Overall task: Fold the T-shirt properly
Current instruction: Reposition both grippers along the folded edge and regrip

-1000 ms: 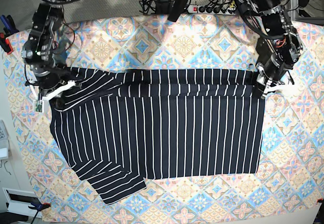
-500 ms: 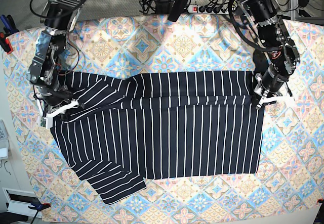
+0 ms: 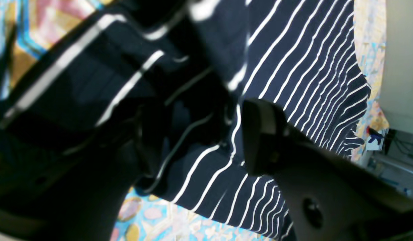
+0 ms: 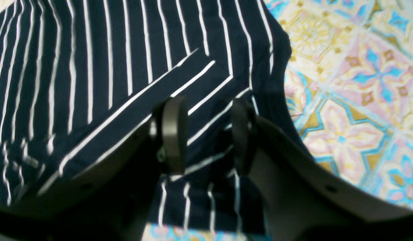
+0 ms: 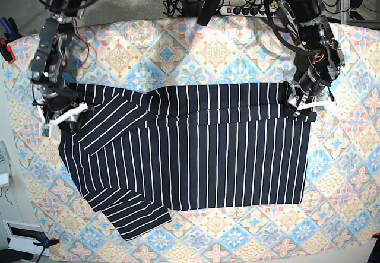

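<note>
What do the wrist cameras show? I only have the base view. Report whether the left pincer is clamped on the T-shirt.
Observer: No. In the left wrist view the left pincer stands open, its fingers wide apart over a rumpled fold of the T-shirt.
Operator: Now the right one.
Observer: The right pincer is open too; the diagonally striped sleeve lies in the gap between its fingers.
Operator: Tell me what is beside that pincer.
Observer: The shirt's edge, with bare tablecloth just beyond it.
</note>
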